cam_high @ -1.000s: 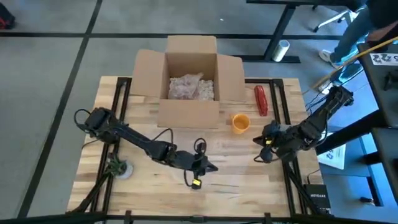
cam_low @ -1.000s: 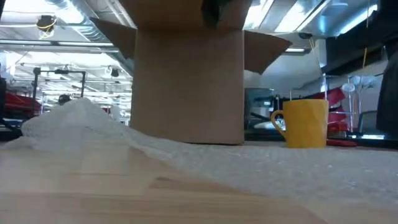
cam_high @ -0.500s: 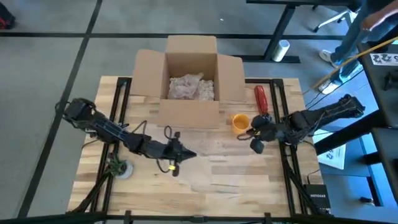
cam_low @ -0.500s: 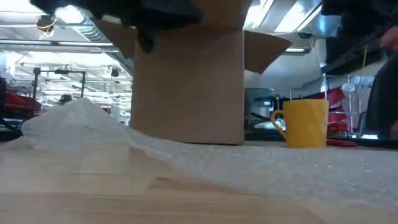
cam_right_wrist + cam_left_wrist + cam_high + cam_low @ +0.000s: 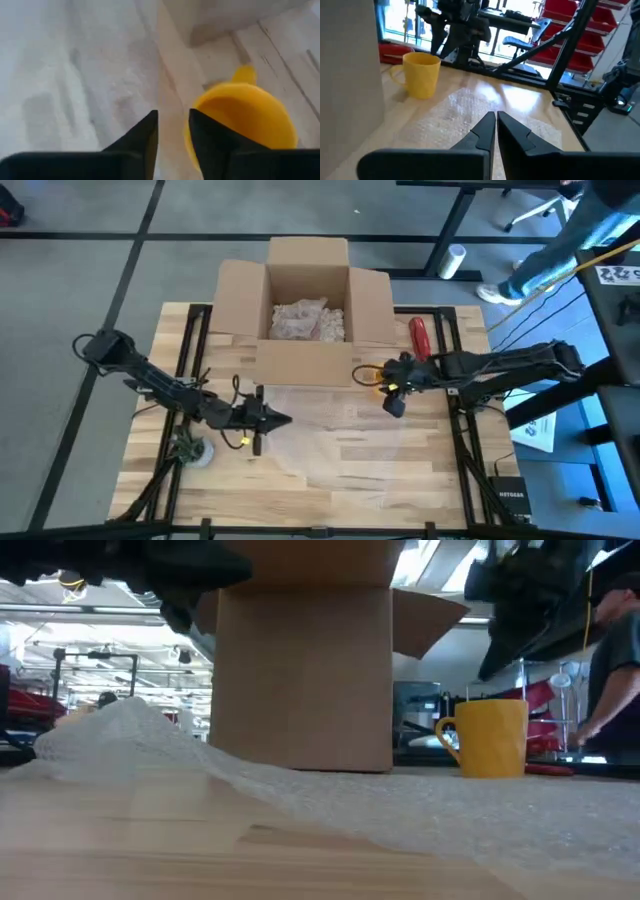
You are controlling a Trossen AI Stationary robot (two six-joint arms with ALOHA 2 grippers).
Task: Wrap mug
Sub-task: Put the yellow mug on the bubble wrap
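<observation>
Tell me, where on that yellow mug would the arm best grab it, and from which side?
Probably the rim, from above. The yellow mug stands upright and open-topped beside the cardboard box, so one finger can slip inside and one outside the wall. Its handle points toward the box, so the opposite side is freer. The right gripper hovers just over the rim, slightly open.

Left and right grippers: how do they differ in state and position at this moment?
The left gripper is shut, over the bubble wrap, away from the yellow mug. The right gripper is open, its fingers above the mug's rim. Both hold nothing.
</observation>
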